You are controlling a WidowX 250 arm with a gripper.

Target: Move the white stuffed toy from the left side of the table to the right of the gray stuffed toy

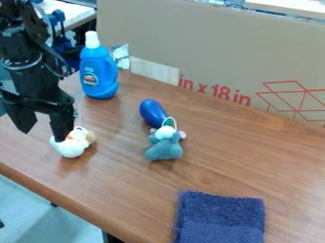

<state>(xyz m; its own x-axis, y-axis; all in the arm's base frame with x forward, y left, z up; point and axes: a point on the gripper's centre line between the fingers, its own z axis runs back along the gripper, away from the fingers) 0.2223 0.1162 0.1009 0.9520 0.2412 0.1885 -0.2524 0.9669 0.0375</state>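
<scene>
White toy (70,149) is partly overlapped by one finger of the gripper (43,136), which is spread wide; contact cannot be told.

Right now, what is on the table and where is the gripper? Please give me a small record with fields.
gripper: open, low over the table's left side
nearest thing: small white toy, one finger overlapping it in view; contact unclear
bottle: blue with white cap, upright, near the cardboard
mid-table: grey-blue plush toy, just in front of a glossy blue object
front edge of view: dark blue cloth
</scene>
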